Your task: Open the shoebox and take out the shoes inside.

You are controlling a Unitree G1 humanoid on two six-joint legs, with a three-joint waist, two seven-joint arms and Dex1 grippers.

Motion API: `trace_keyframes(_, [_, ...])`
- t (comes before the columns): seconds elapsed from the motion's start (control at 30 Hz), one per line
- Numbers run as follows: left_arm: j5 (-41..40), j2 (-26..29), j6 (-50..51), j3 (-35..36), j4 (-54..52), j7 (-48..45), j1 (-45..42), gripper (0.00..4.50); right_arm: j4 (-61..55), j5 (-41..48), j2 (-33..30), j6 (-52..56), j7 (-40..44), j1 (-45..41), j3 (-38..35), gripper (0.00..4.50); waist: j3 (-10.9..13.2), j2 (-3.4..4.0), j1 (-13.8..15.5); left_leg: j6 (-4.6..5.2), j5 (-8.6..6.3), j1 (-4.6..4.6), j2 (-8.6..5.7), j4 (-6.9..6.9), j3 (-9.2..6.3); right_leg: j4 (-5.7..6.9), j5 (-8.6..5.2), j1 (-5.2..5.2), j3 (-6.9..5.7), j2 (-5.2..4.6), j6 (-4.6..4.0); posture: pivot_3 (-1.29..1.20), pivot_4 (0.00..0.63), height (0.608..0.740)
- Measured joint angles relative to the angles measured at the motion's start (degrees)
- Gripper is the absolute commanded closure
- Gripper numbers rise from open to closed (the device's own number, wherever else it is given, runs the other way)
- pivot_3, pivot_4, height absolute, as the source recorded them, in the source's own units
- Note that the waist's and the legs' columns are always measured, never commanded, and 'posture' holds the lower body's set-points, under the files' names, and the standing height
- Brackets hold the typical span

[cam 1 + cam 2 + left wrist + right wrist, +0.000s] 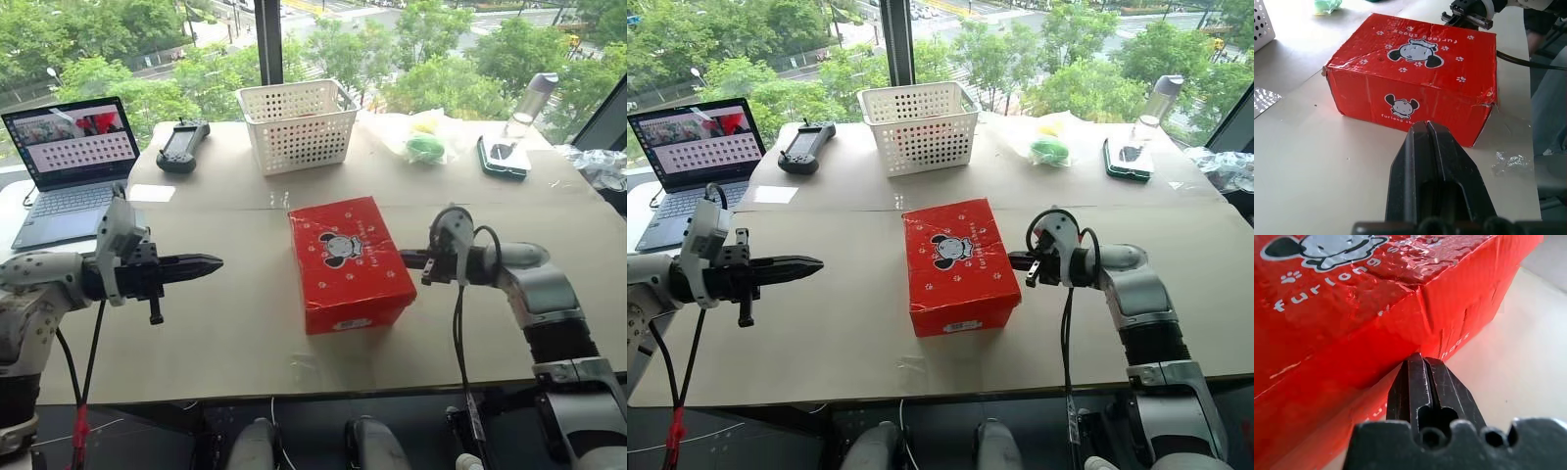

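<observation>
The red shoebox (350, 261) sits in the middle of the tan surface (225, 333) with its lid down, the mouse logo facing up. The left claw (208, 262) hangs above the surface well to the box's left, fingers pressed together and pointing toward it. The right claw (1014, 259) is also closed, its tips right at the box's right side near the lid edge. A white basket (298, 122) stands behind the box, and a laptop (69, 162) is at the far left.

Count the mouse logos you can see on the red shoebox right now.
2. One on the closed lid of the shoebox, one on the side wall facing the left gripper. Other sides are hidden and may carry more.
</observation>
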Motion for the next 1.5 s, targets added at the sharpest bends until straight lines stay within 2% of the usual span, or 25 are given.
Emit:
trace_keyframes(0.27, [-1.0,0.0,1.4,-0.2,-0.3,1.0,-1.7,4.47,-3.5,3.9,-0.3,5.0,0.9,-3.9,-0.6,4.50,0.0,0.01,0.1,0.00,0.00,-0.01,-0.01,0.00,0.00,-0.01,0.00,-0.01,0.02,0.00,-0.01,0.00,0.150,0.733])
trace_keyframes(0.4, [-2.0,0.0,2.2,-0.4,-0.6,1.2,-2.9,4.47,-10.4,2.4,-3.6,5.6,3.3,-7.4,3.3,4.50,0.0,0.03,0.1,0.00,0.00,0.00,0.01,-0.04,0.00,0.00,-0.03,-0.05,0.00,0.01,-0.04,0.00,0.150,0.733])
trace_keyframes(0.5, [-2.3,0.0,2.7,-0.8,-0.7,1.4,-3.8,4.47,-15.0,2.6,-3.4,7.2,3.5,-10.0,5.2,4.50,0.1,0.04,0.0,0.00,0.00,-0.01,0.05,-0.05,0.01,0.04,-0.03,-0.08,0.00,0.05,-0.06,0.00,0.150,0.733])
trace_keyframes(0.53, [-2.6,0.0,3.1,-0.8,-0.7,1.6,-4.1,4.47,-16.5,2.9,-2.7,8.0,3.1,-11.3,5.3,4.50,0.1,0.04,0.0,0.00,0.00,-0.01,0.05,-0.05,0.01,0.05,-0.03,-0.08,0.00,0.06,-0.06,0.00,0.150,0.733])
trace_keyframes(0.67, [-5.1,-0.1,5.4,-0.5,-0.6,3.3,-7.3,4.47,-21.3,13.7,7.1,15.5,-4.4,-19.7,-1.8,4.50,0.1,0.03,0.1,-0.02,0.02,0.00,0.07,-0.04,-0.03,0.15,0.20,-0.07,-0.01,0.10,0.00,0.00,0.150,0.733])
trace_keyframes(0.73, [-5.7,-0.1,6.0,0.2,-0.5,3.7,-7.9,4.47,-23.0,16.0,7.6,16.9,-6.8,-21.1,-4.0,4.50,0.1,0.03,0.4,-0.03,0.02,0.01,0.03,-0.04,-0.04,0.09,0.27,0.06,-0.10,0.10,0.00,0.00,0.150,0.733])
trace_keyframes(0.83, [-6.7,-0.2,6.7,0.9,-0.5,4.7,-7.8,4.47,-22.9,16.7,8.4,18.6,-10.5,-19.0,-5.0,4.50,0.1,-0.03,0.8,-0.05,0.01,-0.05,-0.03,-0.04,0.02,-0.02,0.09,0.05,-0.08,-0.03,-0.32,0.00,0.150,0.733])
trace_keyframes(0.93, [-7.7,-0.4,7.8,1.0,-0.5,5.3,-7.9,4.47,-23.0,16.0,7.6,18.7,-10.8,-14.5,-2.9,4.50,0.1,-0.05,0.7,-0.03,0.02,-0.16,-0.11,-0.03,0.09,-0.05,0.15,-0.04,-0.03,-0.11,-0.23,0.00,0.150,0.733])
trace_keyframes(1.17, [-9.2,-0.4,8.5,1.1,1.7,5.2,-9.4,4.47,-22.1,11.3,3.4,18.0,-10.8,-10.8,1.2,4.50,0.1,-0.06,0.3,-0.02,0.02,-0.13,-0.04,-0.03,0.05,0.03,0.21,-0.04,-0.08,0.03,0.05,0.00,0.150,0.733])
trace_keyframes(1.23, [-8.2,1.1,7.9,1.0,6.0,3.7,-11.0,4.47,-21.5,10.5,3.3,18.0,-10.7,-9.3,2.3,4.50,0.2,-0.09,0.2,-0.05,0.05,-0.14,0.00,-0.03,0.03,0.08,0.14,-0.08,-0.08,0.11,0.13,0.00,0.150,0.733])
trace_keyframes(1.37, [-3.4,9.0,3.6,1.4,16.6,-2.1,-13.8,4.47,-20.4,9.2,2.9,17.9,-10.4,-8.5,3.1,4.50,0.2,-0.07,-0.5,-0.06,0.04,-0.12,0.04,-0.03,0.04,0.07,-0.03,-0.14,-0.06,0.15,-0.09,0.00,0.150,0.733])
trace_keyframes(1.5, [-1.7,10.5,1.1,1.6,20.7,-6.0,-14.4,4.47,-20.3,9.2,3.1,17.4,-10.2,-8.5,3.2,4.50,0.2,-0.05,0.0,-0.07,0.04,-0.14,0.05,-0.05,0.03,0.06,-0.05,-0.13,-0.07,0.12,-0.14,0.00,0.150,0.733])
